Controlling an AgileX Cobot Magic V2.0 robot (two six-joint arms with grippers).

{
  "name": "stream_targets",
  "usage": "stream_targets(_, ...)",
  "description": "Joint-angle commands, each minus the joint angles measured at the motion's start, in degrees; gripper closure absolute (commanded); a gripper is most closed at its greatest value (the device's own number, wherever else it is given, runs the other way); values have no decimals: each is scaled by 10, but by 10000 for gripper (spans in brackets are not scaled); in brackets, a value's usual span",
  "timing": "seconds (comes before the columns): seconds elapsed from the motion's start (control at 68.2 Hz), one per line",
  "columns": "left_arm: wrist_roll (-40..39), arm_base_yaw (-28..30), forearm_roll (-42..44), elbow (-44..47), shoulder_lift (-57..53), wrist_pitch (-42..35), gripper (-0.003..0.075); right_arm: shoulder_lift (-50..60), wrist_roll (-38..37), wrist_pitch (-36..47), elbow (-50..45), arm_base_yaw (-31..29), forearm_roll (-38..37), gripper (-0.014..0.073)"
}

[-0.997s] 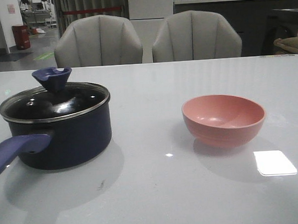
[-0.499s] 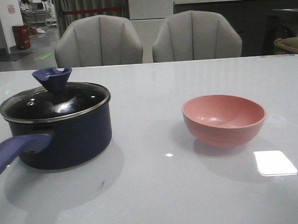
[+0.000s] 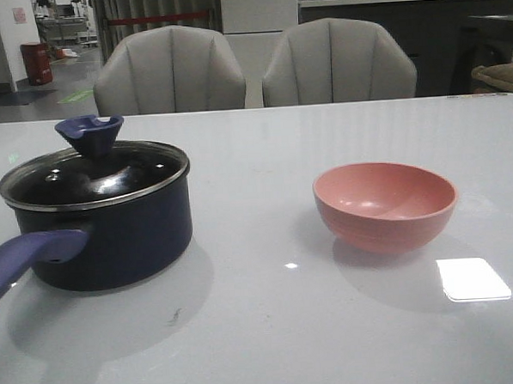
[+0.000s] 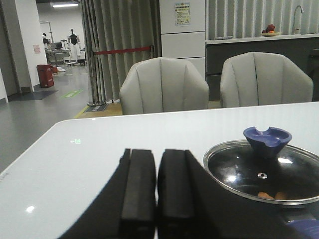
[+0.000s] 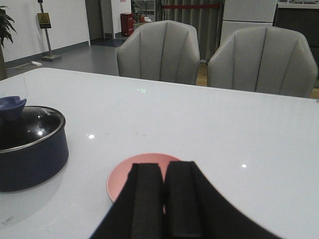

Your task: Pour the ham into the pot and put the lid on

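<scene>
Large dark navy straight-sided saucepan [image 3: 112,234] sat on the left of the glossy white table [image 3: 272,329], long purple-blue handle [image 3: 27,256] pointing toward the near left edge. Round dark glass lid with metal rim [image 3: 92,179] rested flat on the saucepan rim, covering it fully; flared blue-purple knob [image 3: 90,134] stood upright on top. Seen through the glass in the left wrist view: a couple of small orange-pink ham chunks [image 4: 271,195] lying inside the saucepan, under the lid (only two clearly made out, rest hidden by reflections).

Smooth pink round bowl [image 3: 385,205] stood upright on the right of the table, well apart from the saucepan, inside looking bare. Bright rectangular light reflection [image 3: 474,279] lay on the table just in front of the bowl, to its right.

Left gripper [image 4: 149,194] seen only from its own wrist camera: black fingers pressed nearly together with just a thin slit between, pinching nothing, held apart from the saucepan and lid, touching neither. Right gripper [image 5: 162,199] likewise: black fingers pressed together, nothing between them, positioned on the near side of the pink bowl, contact with it not apparent.

Neither arm visible in the front view. Two grey padded chairs [image 3: 168,72] stood behind the far edge of the table.
</scene>
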State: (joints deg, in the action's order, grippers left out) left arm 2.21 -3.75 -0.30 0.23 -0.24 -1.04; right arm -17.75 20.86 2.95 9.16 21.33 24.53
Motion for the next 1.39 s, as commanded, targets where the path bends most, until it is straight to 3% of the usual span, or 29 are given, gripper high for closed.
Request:
stream_targets(0.0,-4,2,-5,13,-11,-46,608,-3,4,49,15,2,0,447)
stream_targets(0.895,-4,2,-5,13,-11,-46,608,25,2,42,-9,-14,-24,447)
stream_targets(1.173,-4,2,-5,13,-11,-46,608,138,-154,-40,-48,-124,-178,447)
stream_targets(1.378,-4,2,-5,13,-11,-46,608,179,-231,-40,-75,-143,-257,447)
